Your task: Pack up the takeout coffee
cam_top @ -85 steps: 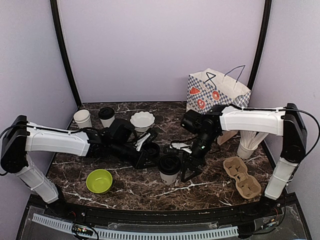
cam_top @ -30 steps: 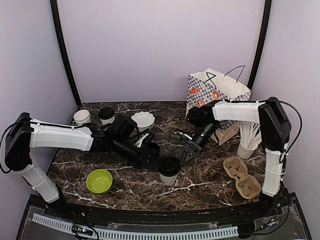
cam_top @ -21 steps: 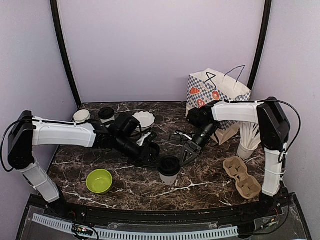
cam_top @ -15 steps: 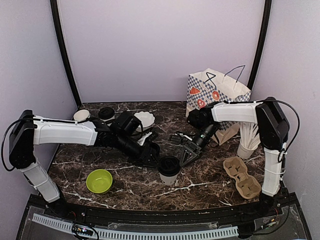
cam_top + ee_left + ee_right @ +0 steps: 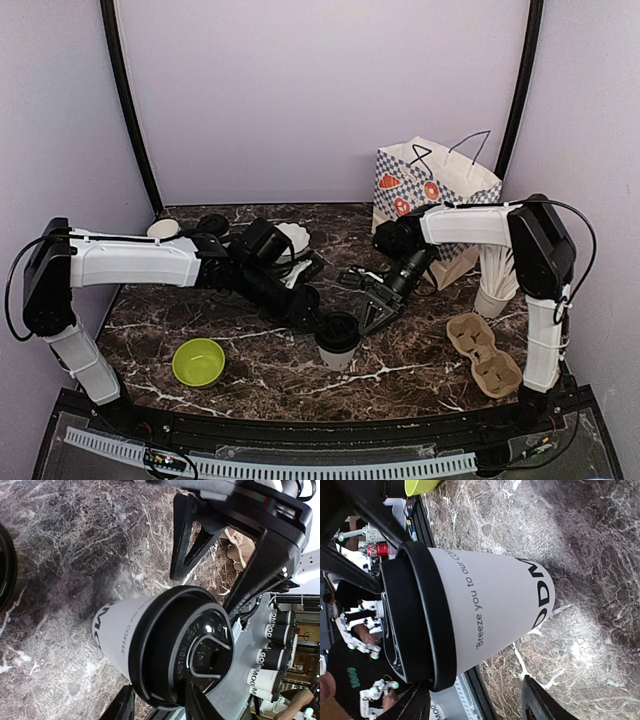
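- Coffee cup stands upright near the middle of the dark marble table. Its black lid is seated on top, and black lettering runs along its white side.
- We find the left gripper close against the cup's left side. In its wrist view its fingers stand a little apart at the near rim of the lid, and we cannot tell whether they touch it.
- We find the right gripper just behind and to the right of the cup, with its jaws partly open and nothing clamped between them. The cup sits just ahead of its fingertips.
- So the cup stands between the two grippers, and neither one has lifted it off the table.
- Second lidded cup sits at the back left, partly behind the left arm and well apart from the first cup.
- Cardboard cup carrier lies flat at the right, near the front edge and well apart from the coffee cup.
- Patterned paper bag stands upright at the back right, with a white cup of straws just beside it.
- Green bowl rests at the front left.
- White scalloped bowl sits further back, and only part of it shows behind the left arm.
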Controlling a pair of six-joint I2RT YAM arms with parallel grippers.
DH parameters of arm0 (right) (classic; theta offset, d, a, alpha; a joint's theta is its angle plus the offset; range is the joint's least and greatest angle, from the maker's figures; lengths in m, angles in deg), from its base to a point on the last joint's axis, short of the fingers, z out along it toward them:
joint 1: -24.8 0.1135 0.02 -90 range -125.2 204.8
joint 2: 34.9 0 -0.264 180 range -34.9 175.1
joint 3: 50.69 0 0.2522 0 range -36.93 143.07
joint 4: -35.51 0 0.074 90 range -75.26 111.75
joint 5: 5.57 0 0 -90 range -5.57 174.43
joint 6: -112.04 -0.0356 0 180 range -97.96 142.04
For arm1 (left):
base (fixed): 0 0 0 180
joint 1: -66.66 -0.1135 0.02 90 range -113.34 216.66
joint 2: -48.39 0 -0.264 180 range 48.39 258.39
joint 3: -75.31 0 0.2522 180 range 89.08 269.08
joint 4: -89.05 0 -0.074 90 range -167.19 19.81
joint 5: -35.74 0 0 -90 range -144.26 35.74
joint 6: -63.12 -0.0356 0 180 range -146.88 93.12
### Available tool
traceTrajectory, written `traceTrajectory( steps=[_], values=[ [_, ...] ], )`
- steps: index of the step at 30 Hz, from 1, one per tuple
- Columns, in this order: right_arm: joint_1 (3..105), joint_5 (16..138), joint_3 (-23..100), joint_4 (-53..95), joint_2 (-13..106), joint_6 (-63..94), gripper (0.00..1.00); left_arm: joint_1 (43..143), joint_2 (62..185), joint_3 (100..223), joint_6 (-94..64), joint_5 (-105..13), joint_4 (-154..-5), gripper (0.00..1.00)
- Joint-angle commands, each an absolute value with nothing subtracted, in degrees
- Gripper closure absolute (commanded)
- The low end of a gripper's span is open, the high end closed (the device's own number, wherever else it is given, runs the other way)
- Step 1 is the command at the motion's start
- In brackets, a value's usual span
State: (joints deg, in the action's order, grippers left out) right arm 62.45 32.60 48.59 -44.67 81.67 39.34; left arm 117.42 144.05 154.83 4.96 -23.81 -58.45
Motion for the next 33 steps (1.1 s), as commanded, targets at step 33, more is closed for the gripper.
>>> traceTrajectory(
  steps=[33],
  values=[
    [64.3, 34.6, 48.4, -42.4, 80.1, 44.6, 0.34, 118.2, 140.6, 146.2, 14.0, -22.3, -64.8, 0.67]
  ],
)
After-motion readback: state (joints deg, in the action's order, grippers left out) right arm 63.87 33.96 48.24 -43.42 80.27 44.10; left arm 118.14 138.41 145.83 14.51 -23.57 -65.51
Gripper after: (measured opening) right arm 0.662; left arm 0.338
